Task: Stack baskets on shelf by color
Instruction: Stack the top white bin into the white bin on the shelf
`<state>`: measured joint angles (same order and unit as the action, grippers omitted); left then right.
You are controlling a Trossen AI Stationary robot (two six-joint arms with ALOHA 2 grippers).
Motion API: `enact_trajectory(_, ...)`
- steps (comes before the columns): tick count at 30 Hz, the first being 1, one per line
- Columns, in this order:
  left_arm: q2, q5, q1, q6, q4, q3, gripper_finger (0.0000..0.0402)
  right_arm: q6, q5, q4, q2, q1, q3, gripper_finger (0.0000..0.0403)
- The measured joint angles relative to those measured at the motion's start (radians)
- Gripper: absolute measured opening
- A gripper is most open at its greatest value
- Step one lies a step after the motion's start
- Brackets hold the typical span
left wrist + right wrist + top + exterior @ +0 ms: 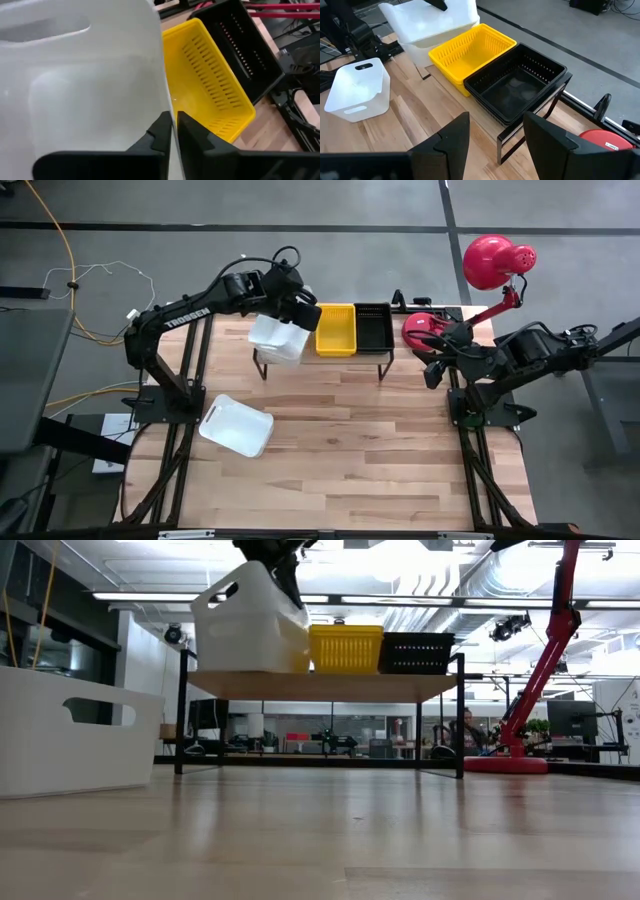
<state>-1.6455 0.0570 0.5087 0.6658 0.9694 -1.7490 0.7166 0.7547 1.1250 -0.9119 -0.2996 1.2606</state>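
Left pincer (173, 131) pinching white basket (85, 90) wall

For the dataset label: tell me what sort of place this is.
Probably a robotics lab or workshop: two dark arms clamped to a wood table, loose cables across a concrete floor, and an open hall with exposed ceiling ducts beyond.

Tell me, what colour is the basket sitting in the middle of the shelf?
Yellow, with slotted walls; the right wrist view shows it best, between the white and black ones.
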Motion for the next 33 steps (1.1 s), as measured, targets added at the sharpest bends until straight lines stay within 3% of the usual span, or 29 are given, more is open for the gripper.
enact_trajectory(22, 0.0, 0.031, 0.002, -0.05, 0.008, -0.21, 0.0, 0.0, 0.012, 0.0, 0.0, 0.0, 0.0, 0.0172)
enact_trajectory(28, 0.0, 0.096, -0.006, -0.108, 0.069, -0.312, 0.0, -0.002, 0.012, 0.0, 0.0, 0.0, 0.0, 0.0172)
enact_trajectory(33, -0.007, 0.21, -0.06, -0.132, 0.123, -0.356, 0.0, -0.003, 0.013, 0.0, 0.0, 0.0, 0.0, 0.0172)
